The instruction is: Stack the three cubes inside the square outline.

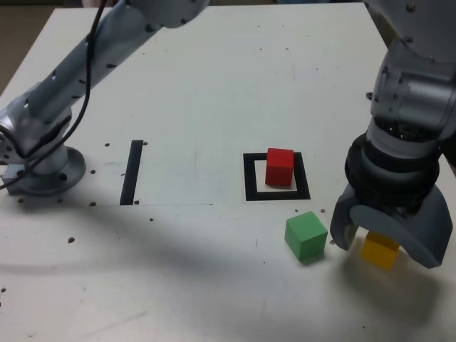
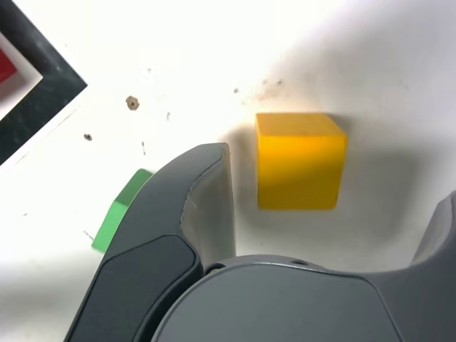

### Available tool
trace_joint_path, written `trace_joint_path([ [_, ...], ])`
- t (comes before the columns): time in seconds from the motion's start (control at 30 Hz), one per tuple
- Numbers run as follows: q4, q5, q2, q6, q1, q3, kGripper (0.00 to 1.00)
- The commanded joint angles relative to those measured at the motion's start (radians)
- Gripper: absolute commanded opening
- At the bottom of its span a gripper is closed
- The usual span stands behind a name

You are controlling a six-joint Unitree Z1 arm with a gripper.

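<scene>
Three cubes [image 1: 279, 167], one outline [image 1: 249, 178].

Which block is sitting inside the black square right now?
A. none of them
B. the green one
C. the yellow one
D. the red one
D: the red cube sits in the square outline, while the green cube and yellow cube lie outside it.

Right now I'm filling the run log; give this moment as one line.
gripper: open, around yellow cube | red cube: in square outline | green cube: outside
</scene>
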Motion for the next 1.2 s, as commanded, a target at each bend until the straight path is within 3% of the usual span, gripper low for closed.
trace_joint_path([
  [0.0, -0.011, 0.002, 0.004, -0.002, 0.004, -0.002, 0.9],
  [0.43, -0.059, 0.001, 0.012, -0.011, 0.008, 0.024, 0.78],
  [1.17, -0.108, -0.008, 0.009, -0.037, 0.013, 0.042, 0.3],
])
